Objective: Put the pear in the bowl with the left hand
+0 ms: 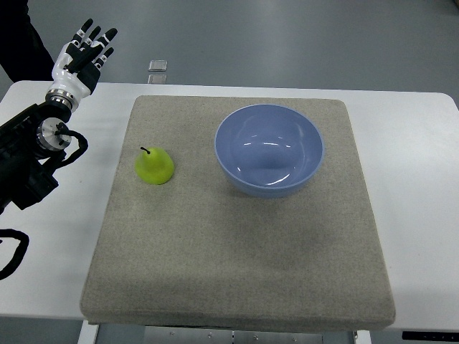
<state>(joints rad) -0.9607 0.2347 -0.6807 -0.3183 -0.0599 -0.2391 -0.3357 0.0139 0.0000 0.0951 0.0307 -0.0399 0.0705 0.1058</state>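
A yellow-green pear (154,167) with a dark stem stands upright on the left part of the grey mat (237,251). To its right, on the mat's far half, sits an empty blue bowl (269,149). My left hand (87,49) is raised at the upper left, beyond the table's far edge and well away from the pear, its fingers stretched out straight and holding nothing. Its black forearm comes in along the left edge.
The mat lies on a white table (416,165). Two small clear squares (158,70) lie on the grey floor past the table's far edge. A dark shape fills the top left corner.
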